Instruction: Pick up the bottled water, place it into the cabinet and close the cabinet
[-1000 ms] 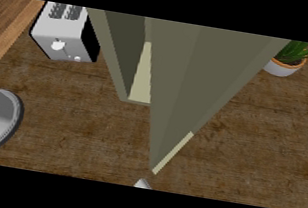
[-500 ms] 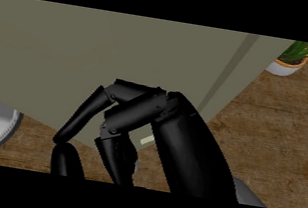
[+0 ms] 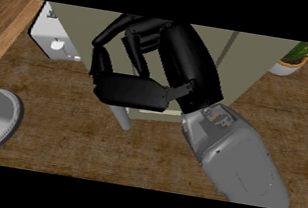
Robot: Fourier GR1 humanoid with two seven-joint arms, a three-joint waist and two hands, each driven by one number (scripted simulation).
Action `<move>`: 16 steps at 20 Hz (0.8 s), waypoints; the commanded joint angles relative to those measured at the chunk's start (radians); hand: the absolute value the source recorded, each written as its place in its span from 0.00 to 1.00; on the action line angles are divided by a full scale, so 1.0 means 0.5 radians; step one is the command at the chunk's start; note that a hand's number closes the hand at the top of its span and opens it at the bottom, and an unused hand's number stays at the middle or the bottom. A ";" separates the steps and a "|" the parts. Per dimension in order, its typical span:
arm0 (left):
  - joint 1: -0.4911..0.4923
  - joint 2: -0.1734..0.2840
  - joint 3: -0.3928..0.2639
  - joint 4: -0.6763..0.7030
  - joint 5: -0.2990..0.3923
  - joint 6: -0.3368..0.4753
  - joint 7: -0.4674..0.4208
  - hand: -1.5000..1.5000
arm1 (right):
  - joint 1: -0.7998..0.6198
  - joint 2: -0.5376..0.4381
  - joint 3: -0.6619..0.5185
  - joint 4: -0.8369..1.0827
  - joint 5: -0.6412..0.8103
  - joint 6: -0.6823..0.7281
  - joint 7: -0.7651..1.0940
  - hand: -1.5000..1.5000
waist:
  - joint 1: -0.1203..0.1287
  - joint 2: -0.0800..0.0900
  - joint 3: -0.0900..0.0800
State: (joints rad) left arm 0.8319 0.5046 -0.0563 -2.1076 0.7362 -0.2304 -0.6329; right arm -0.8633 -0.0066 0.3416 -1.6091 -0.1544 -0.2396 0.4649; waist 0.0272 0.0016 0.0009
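- A grey forearm [image 3: 241, 160] is seen rising from the lower edge.
- The right hand [image 3: 156, 61] is held with fingers curled, against the cabinet [image 3: 257, 61].
- The bottled water cannot be made out.
- A potted plant [image 3: 292, 59] stands beyond.

Honestly, there's nothing readable anywhere here: no text, labels, brand names, numbers or signs. The white toaster [image 3: 54, 39] at about 10 o'clock has plain sides with no logo or markings I can make out. The cabinet [image 3: 257, 61] at 12 o'clock is a bare olive-grey surface. The white pot of the plant [image 3: 286, 69] at 2 o'clock is blank too. The right forearm [image 3: 242, 158] at about 5 o'clock is plain grey with no lettering, just a small fitting near the wrist that's too tiny to tell anything from.
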 commanded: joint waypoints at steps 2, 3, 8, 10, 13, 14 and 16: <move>-0.001 0.024 0.157 0.013 0.153 -0.070 0.074 1.00 | -0.062 -0.016 -0.186 0.404 -0.082 0.218 -0.252 1.00 | -0.011 0.004 -0.002; 0.033 0.022 0.156 0.084 0.120 -0.140 0.014 1.00 | -0.141 -0.055 -0.274 0.576 -0.144 0.297 -0.282 1.00 | 0.012 0.010 -0.003; 0.005 0.095 0.245 0.046 0.206 -0.195 0.107 1.00 | -0.303 0.013 -0.266 0.844 -0.070 0.193 -0.366 1.00 | 0.017 0.012 -0.003; 0.012 0.032 0.174 0.088 0.082 -0.217 0.036 1.00 | -0.202 -0.057 -0.325 0.919 -0.057 0.246 -0.448 1.00 | 0.022 0.016 -0.004; -0.042 0.012 0.159 0.073 0.125 -0.192 0.063 1.00 | -0.171 -0.033 -0.273 1.035 -0.018 0.218 -0.604 1.00 | 0.033 0.028 -0.005; -0.037 0.062 0.196 -0.007 0.166 -0.170 0.116 1.00 | -0.238 -0.072 -0.322 1.063 -0.043 0.213 -0.559 1.00 | 0.041 0.034 -0.003; -0.037 0.029 0.151 0.041 0.114 -0.199 0.088 1.00 | -0.236 -0.062 -0.312 1.114 -0.030 0.190 -0.597 1.00 | 0.048 0.033 -0.005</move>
State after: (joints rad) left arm 0.8206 0.5192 0.0225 -2.0937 0.7929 -0.3150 -0.5917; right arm -0.9712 0.0005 0.2682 -1.2439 -0.1999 -0.0924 0.1740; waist 0.0525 -0.0369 -0.0042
